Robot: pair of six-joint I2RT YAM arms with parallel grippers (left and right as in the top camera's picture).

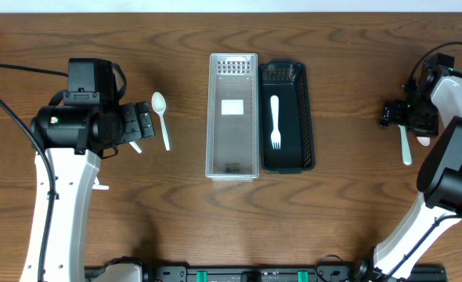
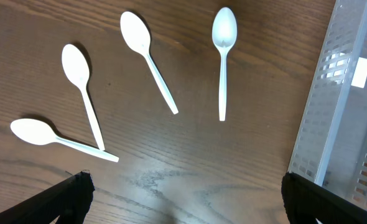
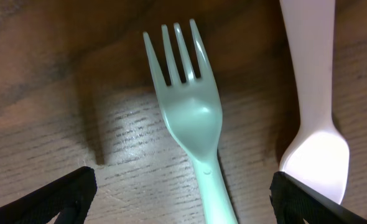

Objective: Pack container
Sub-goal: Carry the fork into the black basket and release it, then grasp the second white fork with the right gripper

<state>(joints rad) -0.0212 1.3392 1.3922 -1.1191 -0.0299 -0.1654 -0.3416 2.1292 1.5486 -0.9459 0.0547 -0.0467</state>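
Note:
A clear perforated container (image 1: 232,116) stands mid-table, and its wall shows in the left wrist view (image 2: 345,99). Beside it on the right is a black tray (image 1: 301,117) holding a white fork (image 1: 276,121). Several white spoons lie on the wood to the left, one of them (image 2: 222,56) nearest the container; one spoon (image 1: 161,117) shows from overhead. My left gripper (image 2: 183,199) is open and empty above the spoons. My right gripper (image 3: 183,196) is open, low over a pale green fork (image 3: 193,118), one finger on each side of its handle. A white utensil (image 3: 314,124) lies beside that fork.
The right arm (image 1: 450,102) is at the table's far right edge, and a white utensil handle (image 1: 404,145) sticks out below it. The left arm (image 1: 74,125) covers most of the spoons from overhead.

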